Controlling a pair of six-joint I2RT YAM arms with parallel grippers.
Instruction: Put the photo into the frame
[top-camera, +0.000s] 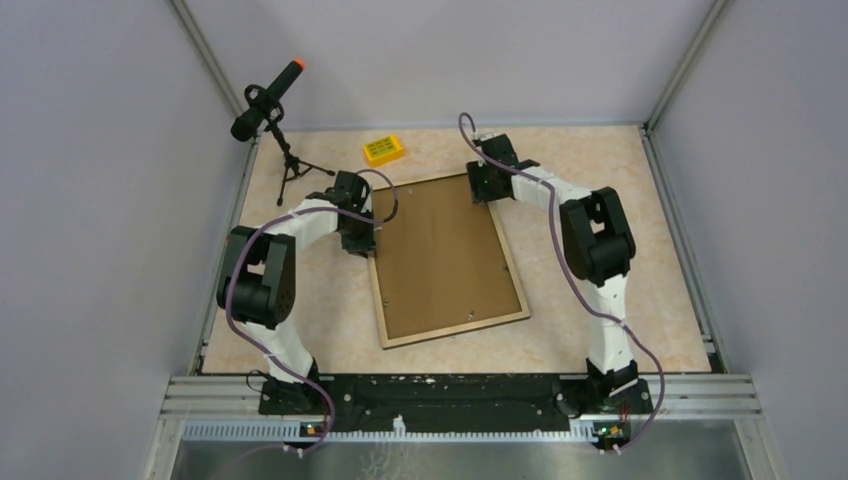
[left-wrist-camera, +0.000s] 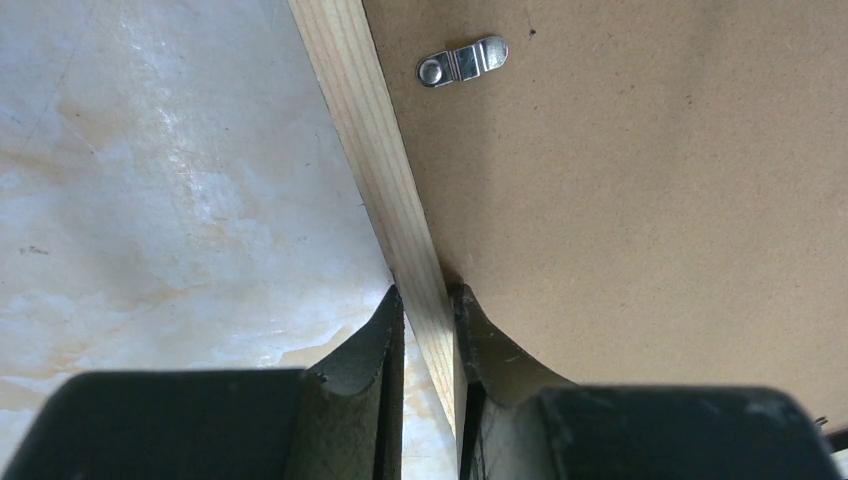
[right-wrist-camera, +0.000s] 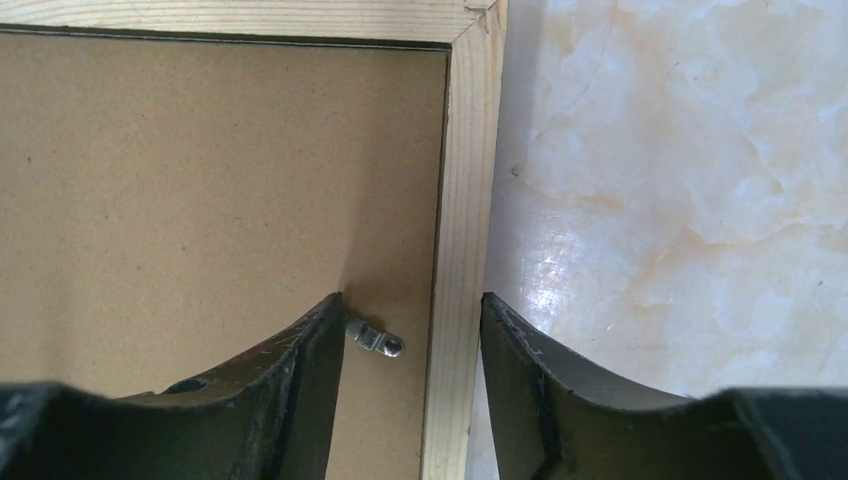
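Pale pine sits between the fingers (left-wrist-camera: 385, 350) of the left gripper (left-wrist-camera: 427, 292). Its two black pads are closed on one thin rail of the large rectangular light-wood picture frame (left-wrist-camera: 370, 150), one pad on the table side and the other over the flat brown hardboard backing sheet (left-wrist-camera: 650, 220). A small silver metal turn clip (left-wrist-camera: 462, 60) lies on that sheet further along the rail.

The right gripper (right-wrist-camera: 411, 298) has its fingers spread. They straddle the opposite rail near a mitred corner, with a second silver clip (right-wrist-camera: 375, 338) in the gap beside the inner finger. Neither pad visibly touches the wood.

From above, the frame (top-camera: 455, 328) lies back-up and slightly skewed on the beige marbled table (top-camera: 600, 200), between the arms. The left gripper (top-camera: 362, 240) is at its left long edge and the right gripper (top-camera: 487, 185) at its far right corner. The photo shows in no view, and I cannot tell whether it already lies beneath the backing sheet. A small yellow box (top-camera: 383, 149) and a black telescope on a tripod (top-camera: 265, 100) stand beyond the frame.

With the backing seated, the step in hand looks to be the clips, either freeing the sheet or locking it. The next move probably calls for one right fingertip to come down onto the clip and swing it, while the left grip steadies the frame against sliding.
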